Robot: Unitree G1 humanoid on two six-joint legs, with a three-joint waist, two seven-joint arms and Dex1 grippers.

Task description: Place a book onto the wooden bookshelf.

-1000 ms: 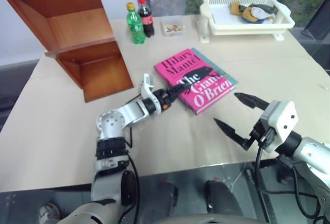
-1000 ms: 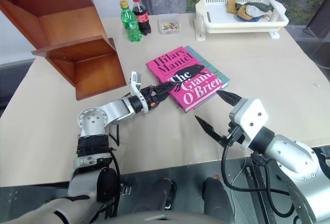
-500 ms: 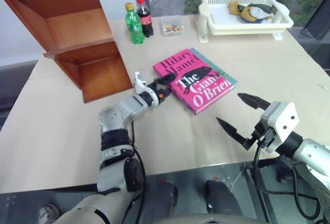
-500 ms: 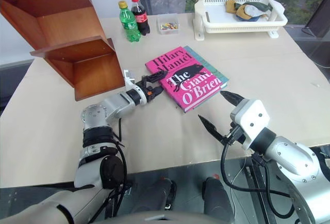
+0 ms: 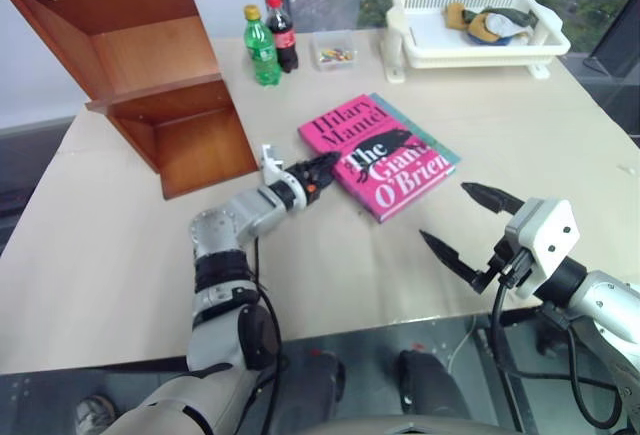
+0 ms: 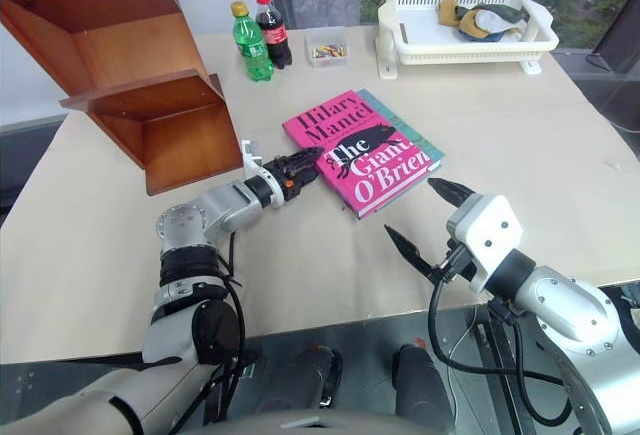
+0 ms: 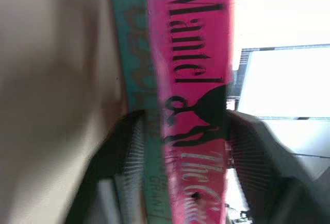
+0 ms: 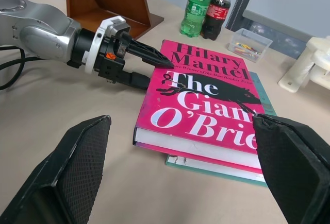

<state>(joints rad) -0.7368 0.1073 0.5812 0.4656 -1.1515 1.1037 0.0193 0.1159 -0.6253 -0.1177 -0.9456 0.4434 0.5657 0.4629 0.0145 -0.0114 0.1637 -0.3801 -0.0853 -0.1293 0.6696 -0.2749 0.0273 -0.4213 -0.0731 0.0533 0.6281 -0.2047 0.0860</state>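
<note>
The pink book [image 5: 378, 155] lies flat on the table on top of a teal book [image 8: 216, 167]. My left gripper [image 5: 330, 161] reaches level onto the pink book's near left edge and is part open around it, still closing. One black finger [image 8: 149, 56] is over the cover and the other [image 8: 135, 80] sits under the edge. In the left wrist view the pads [image 7: 242, 147] stand on either side of the book [image 7: 191, 80], not yet pressing it. My right gripper [image 5: 445, 213] hovers open to the right of the book, nearer the table's front, holding nothing. The wooden bookshelf [image 5: 150, 65] stands at the far left.
A green bottle [image 5: 264, 50], a cola bottle [image 5: 283, 30] and a small clear box [image 5: 335, 53] stand behind the book. A white basket [image 5: 410, 40] holding some items sits at the far right. The table's front edge [image 5: 350, 330] runs just below both arms.
My left gripper's fingers have narrowed from wide open to about half open around the pink book's edge, and the wrist has rolled a little. The book has not moved. The right arm has kept still.
</note>
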